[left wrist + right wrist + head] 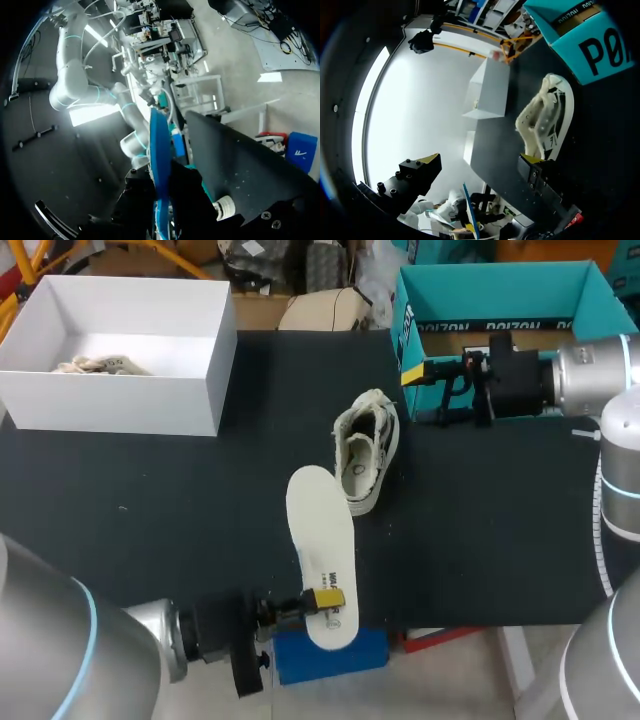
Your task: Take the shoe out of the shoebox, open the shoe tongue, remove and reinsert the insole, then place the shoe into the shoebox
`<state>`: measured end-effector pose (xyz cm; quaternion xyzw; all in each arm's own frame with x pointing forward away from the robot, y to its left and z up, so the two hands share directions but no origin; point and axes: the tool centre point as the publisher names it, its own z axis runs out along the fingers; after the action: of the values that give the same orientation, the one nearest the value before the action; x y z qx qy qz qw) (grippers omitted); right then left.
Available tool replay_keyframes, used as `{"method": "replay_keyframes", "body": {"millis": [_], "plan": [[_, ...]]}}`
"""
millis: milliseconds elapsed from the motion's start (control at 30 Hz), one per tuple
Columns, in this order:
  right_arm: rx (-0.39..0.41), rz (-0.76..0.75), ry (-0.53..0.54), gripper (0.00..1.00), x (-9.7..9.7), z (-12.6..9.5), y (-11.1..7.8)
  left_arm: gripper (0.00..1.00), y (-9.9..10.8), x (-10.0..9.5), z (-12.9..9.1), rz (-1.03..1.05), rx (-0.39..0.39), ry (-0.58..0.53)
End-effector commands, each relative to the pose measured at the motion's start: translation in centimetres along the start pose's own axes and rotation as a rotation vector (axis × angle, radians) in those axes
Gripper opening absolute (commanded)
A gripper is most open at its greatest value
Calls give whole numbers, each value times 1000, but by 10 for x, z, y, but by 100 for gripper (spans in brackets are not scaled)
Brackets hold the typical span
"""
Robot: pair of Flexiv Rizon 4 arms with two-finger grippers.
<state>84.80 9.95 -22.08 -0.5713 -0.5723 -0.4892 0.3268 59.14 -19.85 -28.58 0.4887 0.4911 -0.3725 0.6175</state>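
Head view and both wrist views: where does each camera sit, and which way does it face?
Head view: above and behind the robot, looking down on the table; both arms show, left gripper shut on the insole, right gripper near the teal shoebox.
Left wrist view: on the left wrist, looking along the insole's edge between its own fingers.
Right wrist view: on the right wrist, facing the shoe and white shoebox; own fingers open.
Shared: head and right wrist views both show shoe, insole, shoeboxes.

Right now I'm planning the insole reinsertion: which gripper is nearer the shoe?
Right. The right gripper hangs close by the shoe; the left gripper is at the table's near edge, shut on the insole.
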Motion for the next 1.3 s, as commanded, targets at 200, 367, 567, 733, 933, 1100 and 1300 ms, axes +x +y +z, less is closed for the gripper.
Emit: {"method": "replay_keyframes", "body": {"millis": [200, 367, 567, 733, 933, 1100, 1300], "plan": [[-4, 0, 0, 100, 0, 1, -1, 0, 41, 3, 9, -61, 24, 78], [-4, 0, 0, 100, 0, 1, -1, 0, 61, 7, 7, -84, 22, 105], [-4, 0, 0, 100, 0, 1, -1, 0, 84, 18, 4, -129, 5, 113], [-4, 0, 0, 100, 0, 1, -1, 0, 102, 30, 4, -151, -3, 116], [-4, 0, 0, 100, 0, 1, -1, 0, 123, 39, 3, -182, -18, 106], [-4, 0, 0, 100, 0, 1, -1, 0, 130, 41, 5, -195, -6, 97], [-4, 0, 0, 100, 0, 1, -1, 0, 130, 41, 5, -197, 8, 100]]}}
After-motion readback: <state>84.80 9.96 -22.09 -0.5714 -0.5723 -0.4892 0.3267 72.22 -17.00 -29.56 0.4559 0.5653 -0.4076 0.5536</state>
